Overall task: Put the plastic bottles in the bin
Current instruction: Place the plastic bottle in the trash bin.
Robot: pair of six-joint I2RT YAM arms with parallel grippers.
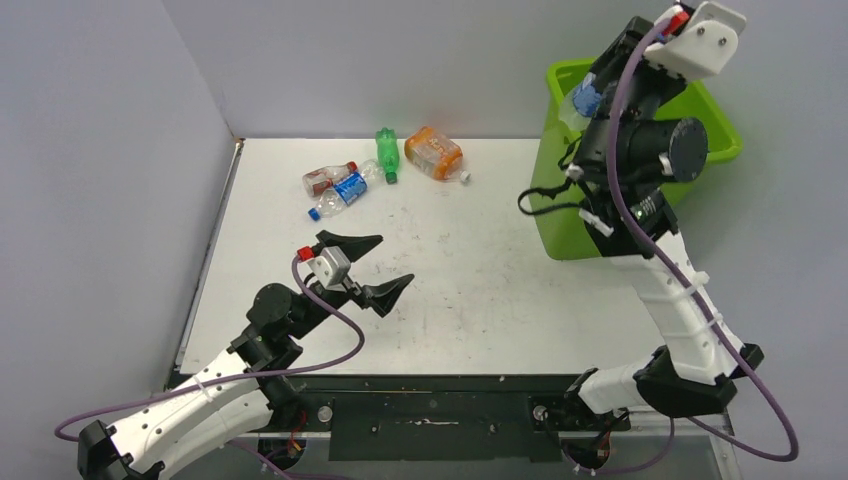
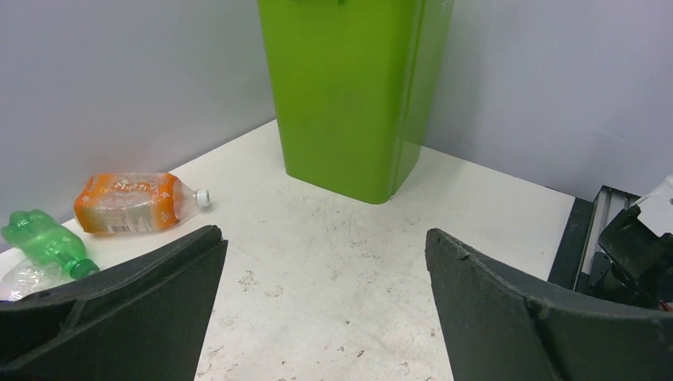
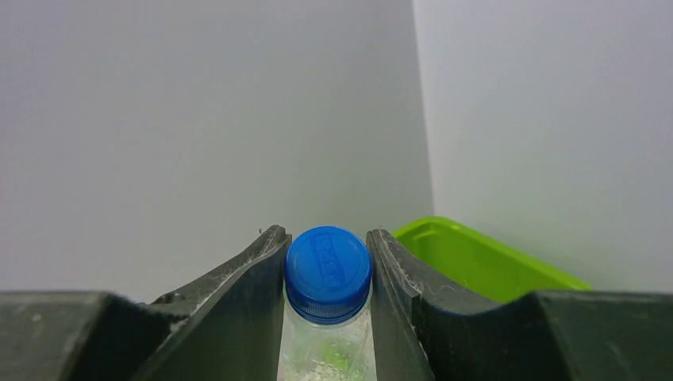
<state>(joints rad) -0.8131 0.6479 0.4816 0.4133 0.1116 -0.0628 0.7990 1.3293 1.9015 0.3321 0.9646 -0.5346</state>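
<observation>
A clear bottle with a blue cap (image 3: 328,270) is clamped at the neck between the fingers of the right tool (image 3: 328,238) and held up high by the left rim of the lime-green bin (image 1: 562,215), which stands at the far right corner of the surface (image 1: 480,290). Four more bottles lie close together near the far edge: an orange-tinted bottle (image 1: 433,152), a green bottle (image 1: 386,150), a red-labelled bottle (image 1: 325,179) and a blue-labelled bottle (image 1: 347,189). The left tool (image 1: 397,258) is held well above the near-left part of the surface, jaws spread wide and gripping nothing.
</observation>
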